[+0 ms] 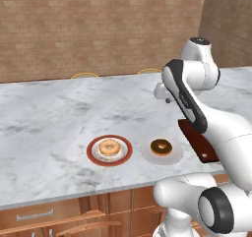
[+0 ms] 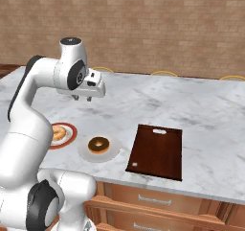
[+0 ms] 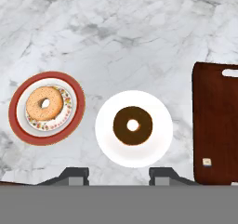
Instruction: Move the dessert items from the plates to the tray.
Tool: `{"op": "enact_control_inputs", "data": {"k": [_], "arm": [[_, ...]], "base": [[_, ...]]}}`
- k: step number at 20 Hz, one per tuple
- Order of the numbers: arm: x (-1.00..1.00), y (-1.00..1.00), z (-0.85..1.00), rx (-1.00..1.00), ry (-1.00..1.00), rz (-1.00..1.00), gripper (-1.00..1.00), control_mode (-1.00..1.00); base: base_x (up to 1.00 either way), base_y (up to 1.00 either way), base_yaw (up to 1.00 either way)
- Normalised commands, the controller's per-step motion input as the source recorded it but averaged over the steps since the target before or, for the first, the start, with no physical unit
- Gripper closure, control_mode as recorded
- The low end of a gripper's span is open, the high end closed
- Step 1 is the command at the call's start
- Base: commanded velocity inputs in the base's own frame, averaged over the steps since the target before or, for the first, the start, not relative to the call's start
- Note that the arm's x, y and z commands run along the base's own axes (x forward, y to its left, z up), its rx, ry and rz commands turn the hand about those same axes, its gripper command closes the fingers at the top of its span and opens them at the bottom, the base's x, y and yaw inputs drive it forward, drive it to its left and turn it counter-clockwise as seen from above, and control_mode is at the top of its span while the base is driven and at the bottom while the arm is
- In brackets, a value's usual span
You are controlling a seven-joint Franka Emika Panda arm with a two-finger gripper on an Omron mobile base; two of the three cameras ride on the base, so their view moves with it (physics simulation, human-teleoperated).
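The chocolate-glazed ring donut [image 3: 132, 125] is lying flat at the centre of the plain pale round plate [image 3: 107, 144], which is sitting on the white-and-grey marbled counter [image 1: 49, 113] near its front edge. Just beside it, apart and not touching, the red-rimmed round plate [image 3: 18, 125] is carrying the light tan ring donut [image 3: 44, 103], also flat and centred. On the opposite side of the pale plate, the flat, dark reddish-brown rectangular tray [image 2: 158, 151] is resting on the counter, a slot handle at its far end; nothing is lying on it.

The two-finger gripper [image 2: 82, 99] is hanging above the counter, well clear of the surface and of both plates, pointing straight down. In the hand view its two dark fingertips [image 3: 74, 175] are standing spread apart, with nothing between them, framing the pale plate from above.

The white arm is rising from the base, bending forward at a dark elbow joint, then folding back at a high rounded shoulder link so that the wrist is levelling out and the hand is facing the marble. Behind the counter a tan brick wall [image 1: 98, 29] is running across the room; wooden drawer fronts [image 2: 158, 201] are showing beneath the counter edge.
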Motion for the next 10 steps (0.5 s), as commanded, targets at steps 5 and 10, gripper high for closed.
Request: {"op": "enact_control_inputs", "data": {"k": [5, 10], "arm": [[0.00, 0.00, 0.00, 0.00, 0.00, 0.00, -1.00, -1.00], [0.08, 0.01, -0.32, -0.03, 0.02, -0.01, -1.00, -1.00]], "base": [[0.00, 0.00, 0.00], [0.00, 0.00, 0.00]]}}
